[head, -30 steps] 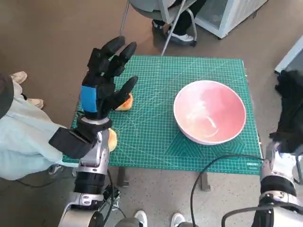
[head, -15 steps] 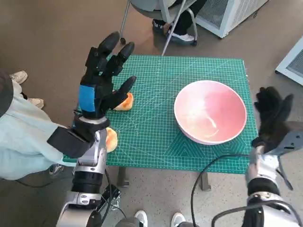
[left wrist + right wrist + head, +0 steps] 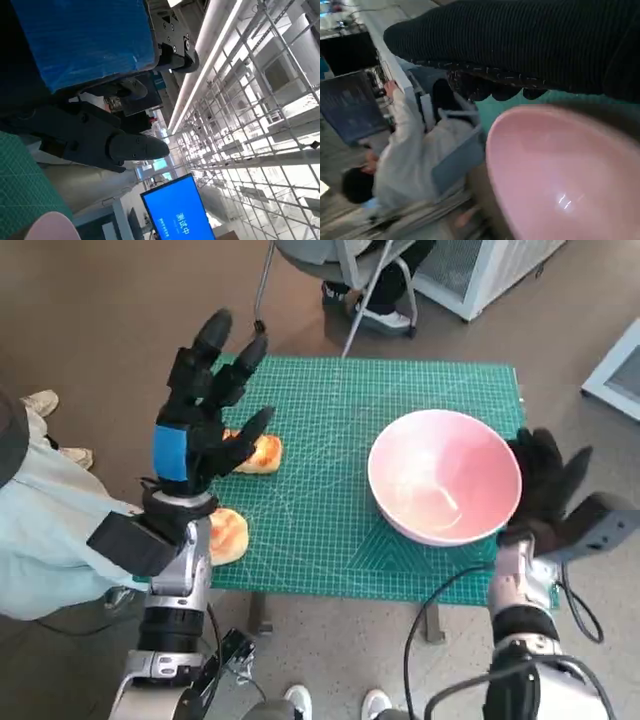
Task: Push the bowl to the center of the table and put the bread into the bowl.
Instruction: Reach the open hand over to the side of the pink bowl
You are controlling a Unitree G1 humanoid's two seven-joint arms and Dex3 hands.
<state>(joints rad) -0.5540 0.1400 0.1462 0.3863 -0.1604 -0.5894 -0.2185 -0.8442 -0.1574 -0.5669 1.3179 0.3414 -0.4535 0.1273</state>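
right hand (image 3: 548, 495) spread, seemingly just beside bowl (image 3: 445, 476) | left hand (image 3: 205, 410) spread, empty | risk: off-centre push tips bowl

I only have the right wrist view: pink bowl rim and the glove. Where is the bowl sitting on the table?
Observer: The bowl sits on the right part of the green mat, not at its center.
Operator: Is my right hand on it?
Observer: The right hand is at the bowl's right side, fingers spread; whether they touch the rim I cannot tell.
Operator: Where is the bread?
Observer: Two pieces on the mat's left side: one bread by the left hand's fingers, another bread piece at the near left edge.
Operator: Is the left hand holding any?
Observer: No, the left hand is raised with fingers apart, holding nothing.
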